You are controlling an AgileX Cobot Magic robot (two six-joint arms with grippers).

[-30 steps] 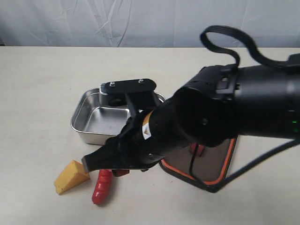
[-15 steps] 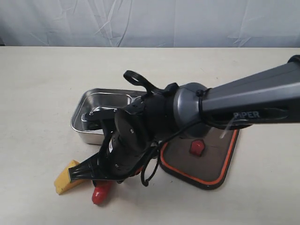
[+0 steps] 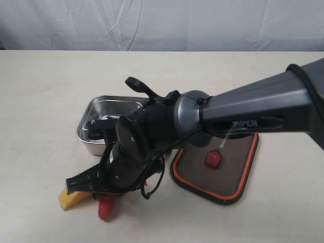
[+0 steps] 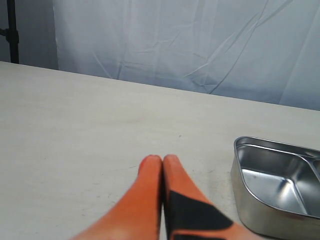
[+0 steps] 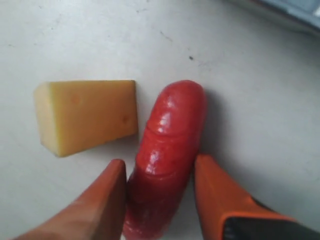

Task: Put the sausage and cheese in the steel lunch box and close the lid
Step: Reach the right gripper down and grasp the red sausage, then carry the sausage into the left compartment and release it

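The glossy red sausage (image 5: 167, 145) lies on the table, and the yellow cheese (image 5: 87, 115) wedge sits just beside it without touching. My right gripper (image 5: 160, 162) is open, with one orange finger on each side of the sausage's near half. In the exterior view the right arm (image 3: 136, 147) covers most of the sausage (image 3: 105, 208) and the cheese (image 3: 67, 201). Behind the arm stands the steel lunch box (image 3: 93, 109), holding nothing that I can see. The dark lid (image 3: 238, 169) lies flat to the box's right. My left gripper (image 4: 161, 159) is shut and empty, well away from the lunch box (image 4: 240, 170).
A pale cloth backdrop hangs behind the table's far edge. The right arm's cable loops (image 3: 152, 185) hang close to the lid's left corner. Bare tabletop stretches to the left of the box and the cheese.
The right arm has swung down and to the left toward the table's front. Its gripper has come down over the sausage, which has not moved.
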